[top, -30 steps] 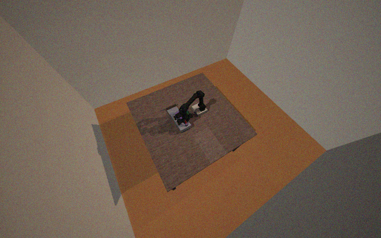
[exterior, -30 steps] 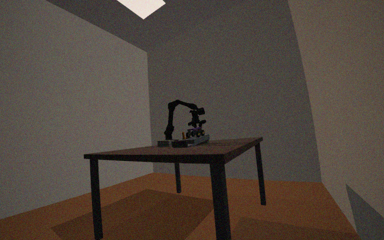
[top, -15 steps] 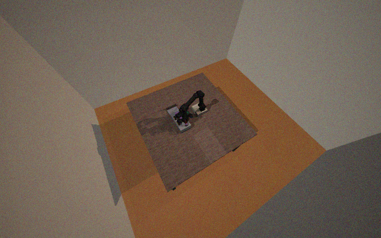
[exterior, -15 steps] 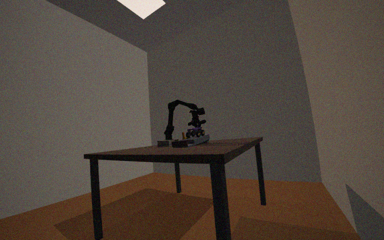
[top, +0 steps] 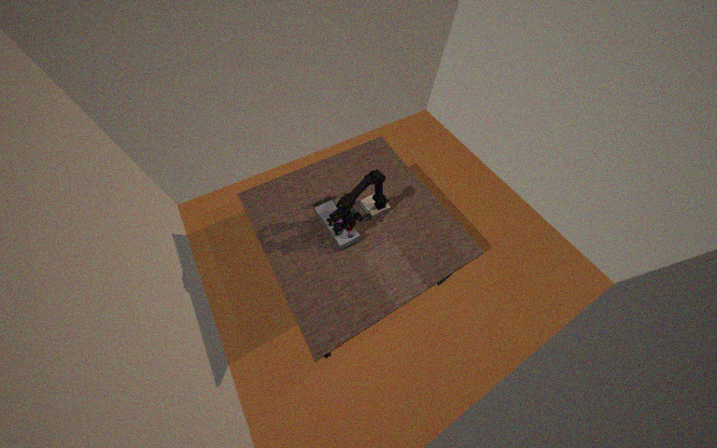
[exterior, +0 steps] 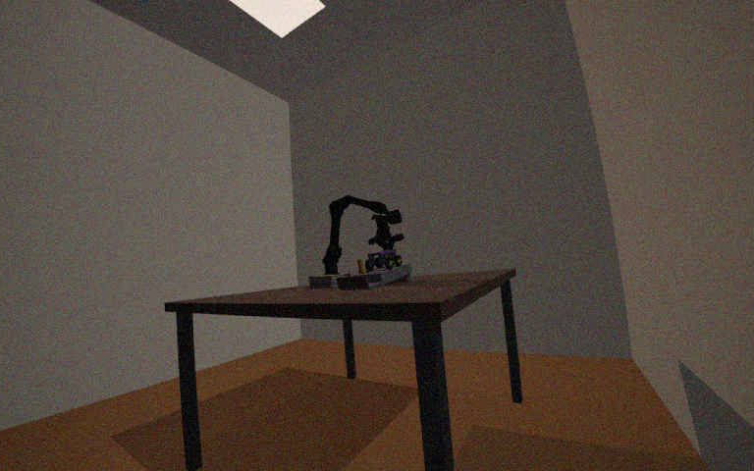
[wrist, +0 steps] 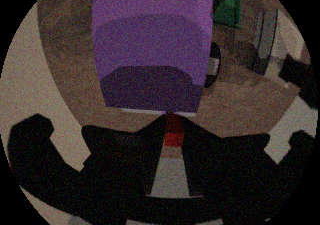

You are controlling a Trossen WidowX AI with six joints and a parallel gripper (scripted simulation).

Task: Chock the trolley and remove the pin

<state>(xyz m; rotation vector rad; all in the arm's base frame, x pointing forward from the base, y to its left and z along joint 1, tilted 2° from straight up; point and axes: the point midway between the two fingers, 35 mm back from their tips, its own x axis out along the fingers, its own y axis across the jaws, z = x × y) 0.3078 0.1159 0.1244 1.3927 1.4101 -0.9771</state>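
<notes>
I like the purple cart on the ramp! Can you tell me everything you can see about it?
The trolley has a boxy purple body, a paler upper block over a darker lower end, and dark wheels with pale grey hubs. It stands on the sloping grey ramp. At its near end in the wrist view sits the red-headed stop pin, with the gripper shut on it. The yellow chock stands on the trolley's low side; whether they touch is unclear.

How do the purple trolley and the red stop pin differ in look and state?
The purple trolley is big and boxy; the red stop pin is a small piece beside it. The gripper is shut on the stop pin, whereas the trolley stands free on the ramp. Both sit at the ramp's uphill end.
</notes>
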